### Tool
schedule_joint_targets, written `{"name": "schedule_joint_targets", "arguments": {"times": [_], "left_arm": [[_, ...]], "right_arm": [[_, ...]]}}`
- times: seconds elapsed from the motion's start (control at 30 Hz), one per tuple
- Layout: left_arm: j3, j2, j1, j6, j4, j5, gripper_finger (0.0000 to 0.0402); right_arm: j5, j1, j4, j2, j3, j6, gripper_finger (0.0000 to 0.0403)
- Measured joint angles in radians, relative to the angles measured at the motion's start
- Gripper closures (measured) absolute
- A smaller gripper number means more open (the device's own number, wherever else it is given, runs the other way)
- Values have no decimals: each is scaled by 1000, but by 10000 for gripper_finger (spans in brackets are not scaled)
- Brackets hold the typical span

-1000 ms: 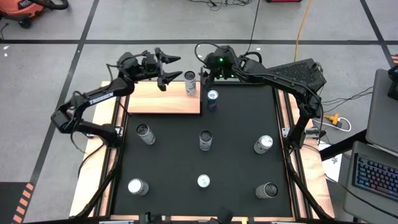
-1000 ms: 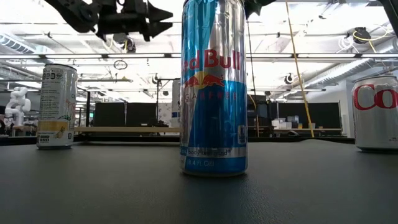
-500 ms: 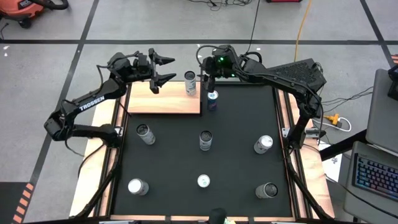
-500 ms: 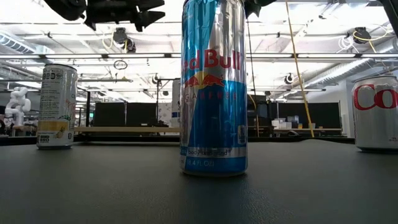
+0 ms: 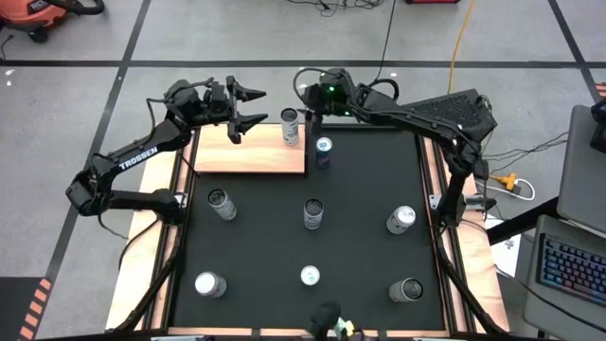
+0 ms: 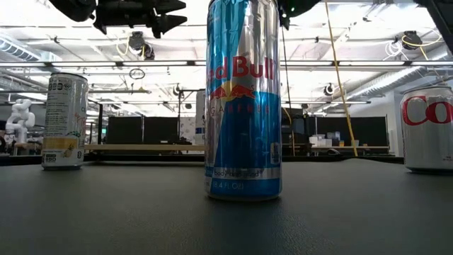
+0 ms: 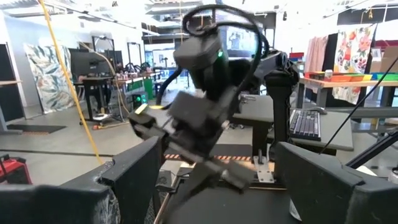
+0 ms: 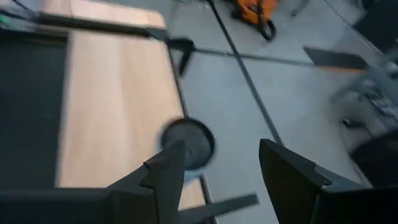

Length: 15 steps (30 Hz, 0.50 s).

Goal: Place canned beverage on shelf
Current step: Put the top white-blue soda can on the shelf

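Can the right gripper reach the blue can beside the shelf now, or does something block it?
Probably yes. The right gripper hangs open just beyond the blue can; only the can on the shelf stands close.

Both hands [image 5: 248,107] [image 5: 313,106] open, raised.

other arm's end effector [image 7: 186,134] blurred between own fingers [image 7: 134,177].

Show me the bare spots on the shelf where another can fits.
The shelf carries one can, at its back right corner. The whole left and front of the board is bare. It is crowded near that can: the right gripper hangs beside it, with a blue-topped can just off the shelf's right edge.
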<state>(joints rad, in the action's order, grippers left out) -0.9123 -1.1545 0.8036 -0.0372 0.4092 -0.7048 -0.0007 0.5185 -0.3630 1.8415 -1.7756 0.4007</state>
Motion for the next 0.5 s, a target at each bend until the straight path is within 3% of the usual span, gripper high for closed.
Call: {"name": "schedule_joint_targets", "arguments": {"times": [0.5], "left_arm": [[0,0,1,50,-8,0,81]], "right_arm": [[-5,64,111,120,0,-50,228]]}}
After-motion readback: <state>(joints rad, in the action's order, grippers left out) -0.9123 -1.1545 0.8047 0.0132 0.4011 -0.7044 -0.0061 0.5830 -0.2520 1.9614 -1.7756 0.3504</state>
